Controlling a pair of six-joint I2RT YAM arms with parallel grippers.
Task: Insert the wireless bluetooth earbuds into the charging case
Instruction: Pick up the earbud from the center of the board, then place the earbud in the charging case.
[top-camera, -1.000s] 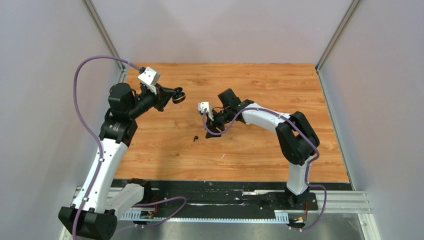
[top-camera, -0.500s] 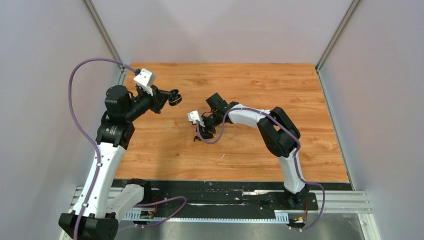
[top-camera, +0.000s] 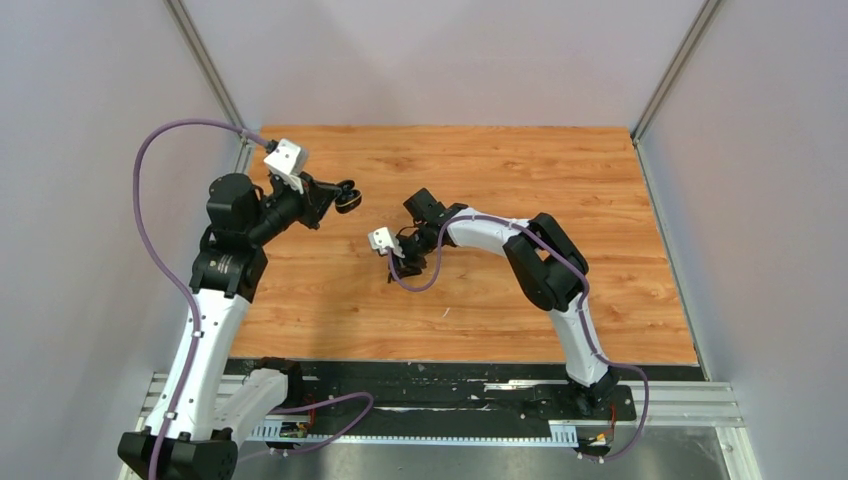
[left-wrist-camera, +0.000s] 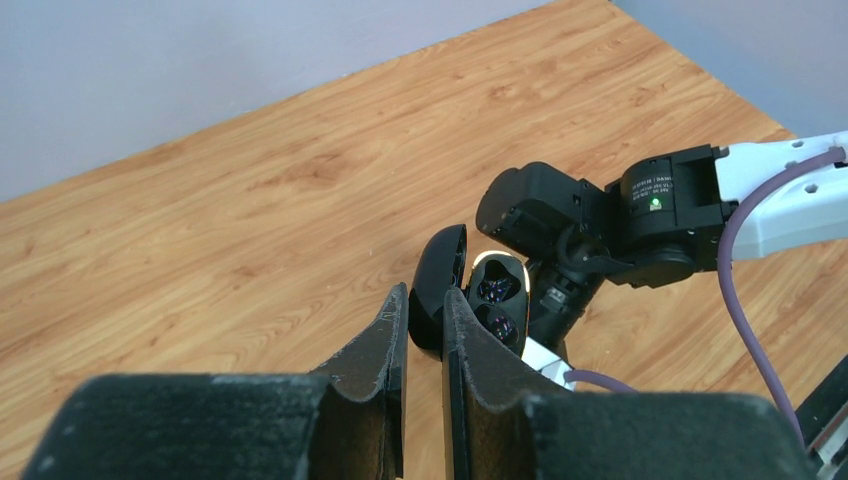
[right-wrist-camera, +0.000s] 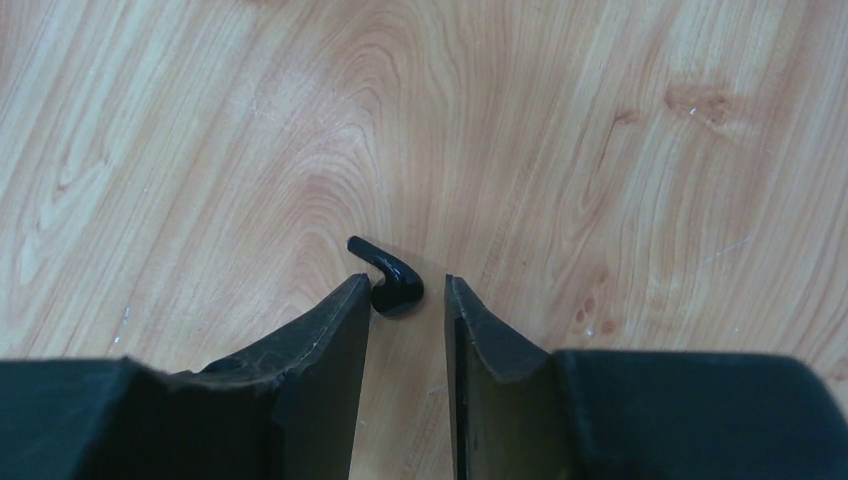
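Bench (top-camera: 480, 160): wood-grained, carrying the work.
Left gripper (left-wrist-camera: 425, 310): closed on the open black charging case (left-wrist-camera: 497, 300), held aloft, wells presented for loading.
Right gripper (right-wrist-camera: 408, 290): lowered, jaws narrowly parted astride the black earbud (right-wrist-camera: 395, 285) lying on the bench, not yet clasped.

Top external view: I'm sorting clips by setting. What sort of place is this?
Probably a lab robot cell: a wood-grain tabletop boxed in by plain grey panels on metal posts, with two arms bolted to a rail.
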